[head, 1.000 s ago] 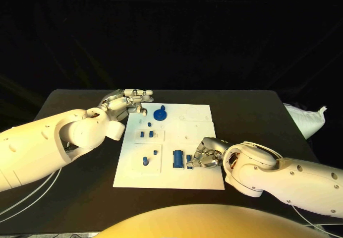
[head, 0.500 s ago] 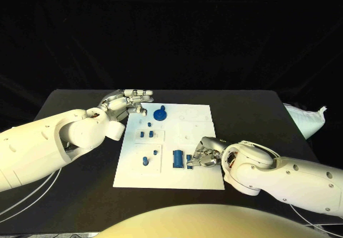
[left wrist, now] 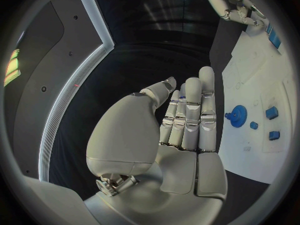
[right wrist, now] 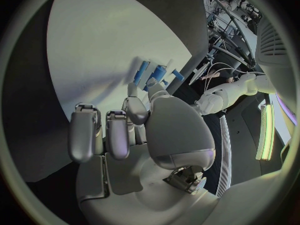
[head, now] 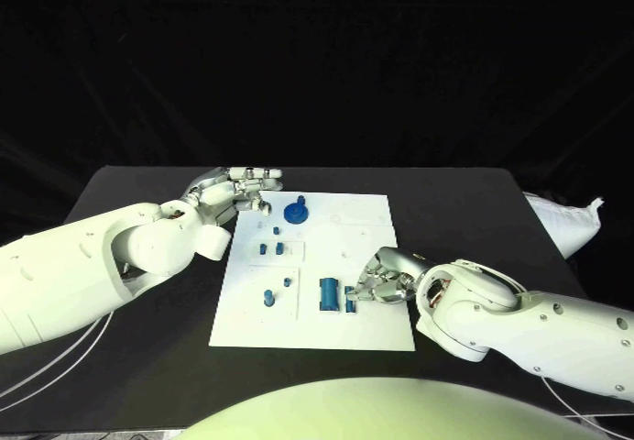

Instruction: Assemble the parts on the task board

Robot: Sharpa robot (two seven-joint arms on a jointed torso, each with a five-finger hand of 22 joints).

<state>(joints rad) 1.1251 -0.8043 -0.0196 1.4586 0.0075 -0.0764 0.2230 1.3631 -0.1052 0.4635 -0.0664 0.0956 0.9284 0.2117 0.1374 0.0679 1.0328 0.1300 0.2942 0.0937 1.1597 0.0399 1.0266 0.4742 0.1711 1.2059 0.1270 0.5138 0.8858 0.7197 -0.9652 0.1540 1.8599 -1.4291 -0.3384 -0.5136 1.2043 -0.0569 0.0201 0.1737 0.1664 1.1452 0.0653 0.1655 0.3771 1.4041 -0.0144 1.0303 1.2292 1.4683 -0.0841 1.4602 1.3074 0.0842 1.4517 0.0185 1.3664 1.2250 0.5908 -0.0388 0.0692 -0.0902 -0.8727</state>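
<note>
The white task board (head: 356, 321) lies mid-table. On it are a blue gear (head: 296, 213), small blue pegs (head: 272, 247), a tall blue block (head: 328, 293) and a small blue part (head: 352, 298). My right hand (head: 385, 280) hovers over the board's right half, its fingers curled, with thumb and a fingertip closed above the small blue part beside the tall block. In the right wrist view the fingertips (right wrist: 134, 91) reach toward the blue pieces (right wrist: 159, 74). My left hand (head: 239, 190) hovers at the board's far left corner, fingers straight, holding nothing. The left wrist view shows the left hand (left wrist: 187, 120), the gear (left wrist: 237, 116) and the board (left wrist: 262, 75).
Two more blue pieces (head: 268, 296) sit in the near left tile of the board. A white crumpled cloth (head: 568, 220) lies past the table's right edge. Black table (head: 158, 183) surrounds the board on all sides.
My right hand has crept slightly toward the far side of the board, staying at the small blue part. The left hand has not moved.
</note>
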